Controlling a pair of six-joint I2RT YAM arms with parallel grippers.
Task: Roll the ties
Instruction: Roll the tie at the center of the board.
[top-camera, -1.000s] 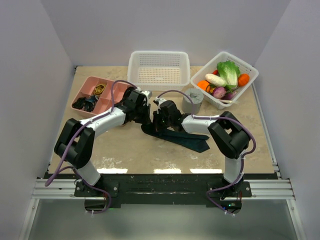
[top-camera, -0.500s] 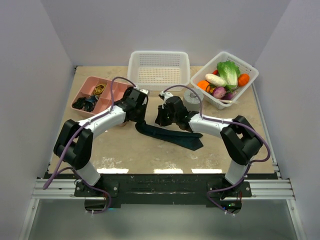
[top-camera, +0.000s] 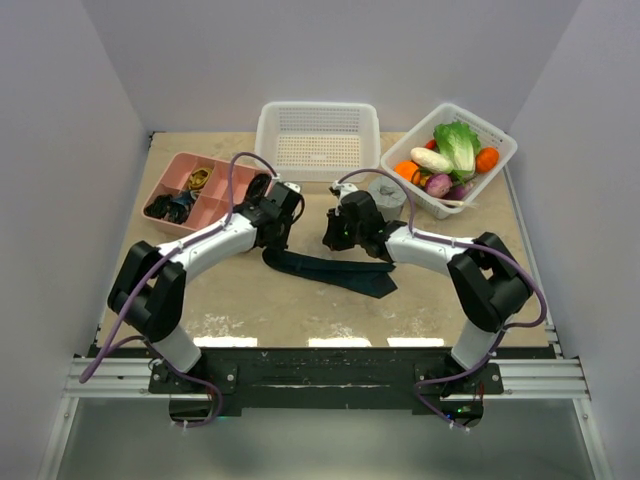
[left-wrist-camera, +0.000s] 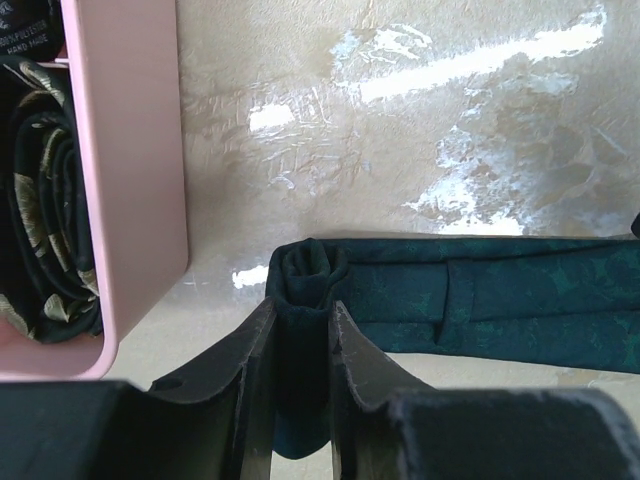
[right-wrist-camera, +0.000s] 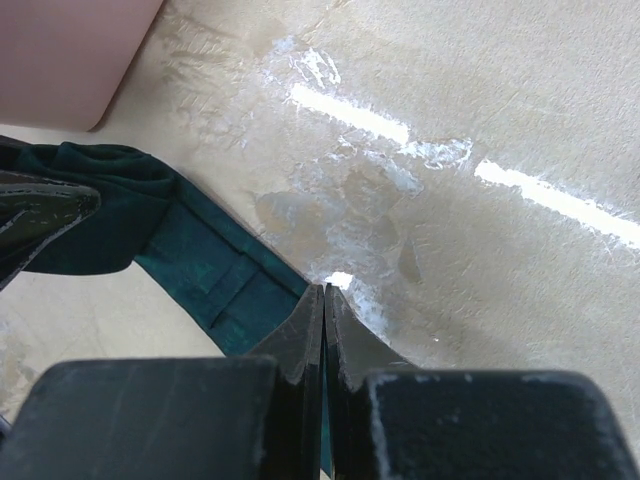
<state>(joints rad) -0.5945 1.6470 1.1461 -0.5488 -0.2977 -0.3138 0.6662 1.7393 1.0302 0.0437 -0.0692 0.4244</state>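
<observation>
While the narrow end of the tie (top-camera: 335, 270) is curled into a small tight coil, most of the band lies flat on the table (top-camera: 250, 300), running from just in front of the left arm toward the right, where it widens to its pointed end near the right arm's forearm. The left gripper (left-wrist-camera: 302, 312) is closed to a narrow gap on that coil, one finger on each side, so the roll stands pinched between them close beside the pink tray (left-wrist-camera: 130, 200). The right gripper (right-wrist-camera: 324, 298) has its fingers pressed together with no gap visible. Its tips hover a little above the table, clear of the flat band. Judging from the coil, only the first turn or two is made and nearly the whole length remains to be wound. The coil looks loose enough to spring open if the pinch slackens, and the soft cloth could skew as it winds, so the flat part probably needs holding straight while the left gripper turns the roll along it. A patterned rolled tie (left-wrist-camera: 40, 230) lies in the tray's near compartment, which suggests where finished rolls go. This one is not there yet.
</observation>
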